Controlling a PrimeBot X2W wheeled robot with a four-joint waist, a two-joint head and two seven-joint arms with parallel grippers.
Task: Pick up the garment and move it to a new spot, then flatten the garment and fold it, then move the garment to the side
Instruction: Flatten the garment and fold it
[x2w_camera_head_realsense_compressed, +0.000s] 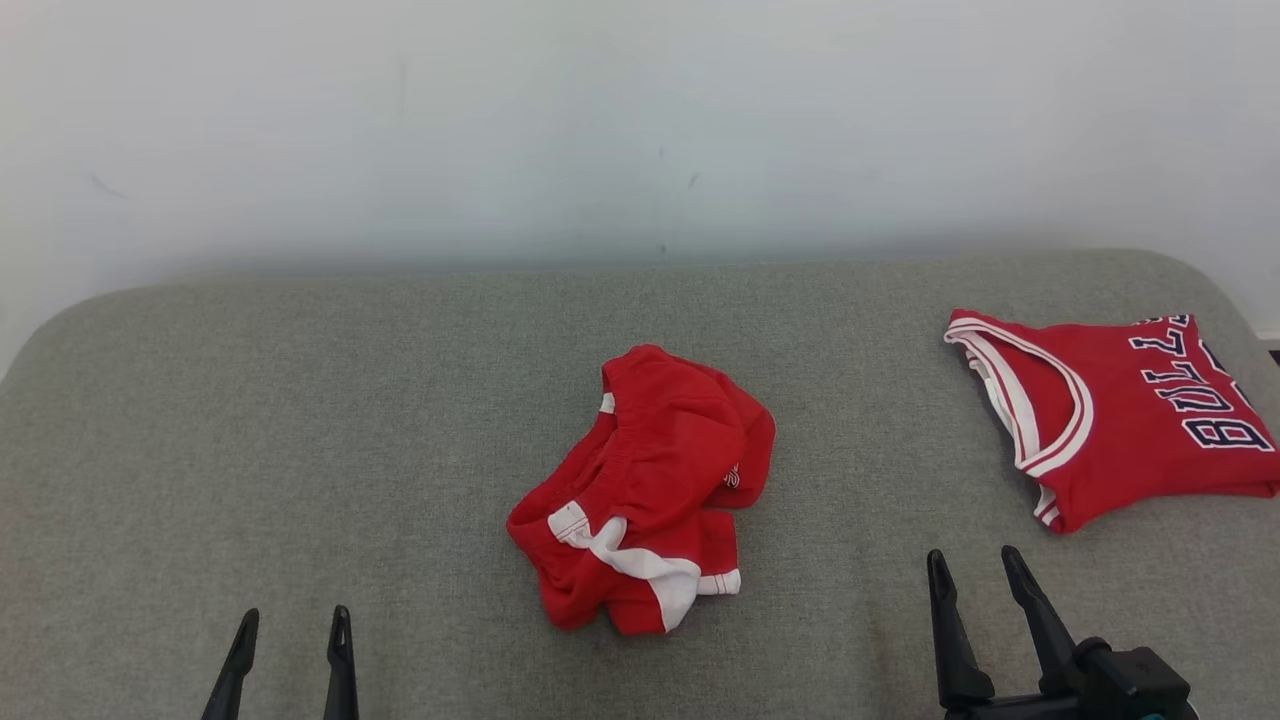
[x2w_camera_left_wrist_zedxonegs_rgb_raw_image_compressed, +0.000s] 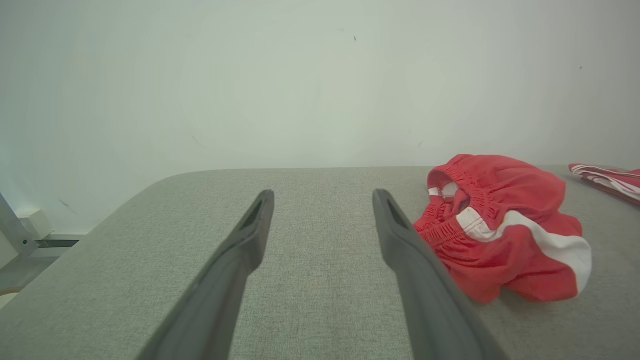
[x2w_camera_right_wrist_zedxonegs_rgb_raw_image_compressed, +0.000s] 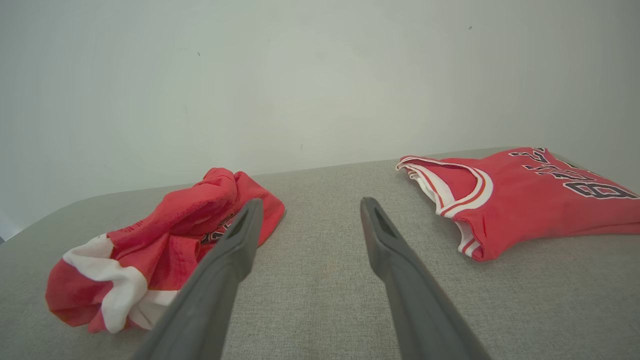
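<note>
Here, grey woven fabric surface (x2w_camera_head_realsense_compressed: 300, 400) against plain white wall (x2w_camera_head_realsense_compressed: 600, 120); crumpled red-and-white shorts (x2w_camera_head_realsense_compressed: 640, 490) centre, folded red jersey (x2w_camera_head_realsense_compressed: 1120, 410) far right; left gripper (x2w_camera_head_realsense_compressed: 296, 610) and right gripper (x2w_camera_head_realsense_compressed: 972, 551) spread apart, empty

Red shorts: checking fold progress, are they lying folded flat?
No, the red shorts lie crumpled in a loose heap on the grey surface.

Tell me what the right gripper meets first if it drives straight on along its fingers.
Probably nothing: the right gripper points at bare grey upholstered surface between crumpled red shorts and the folded red jersey, depth unclear.
</note>
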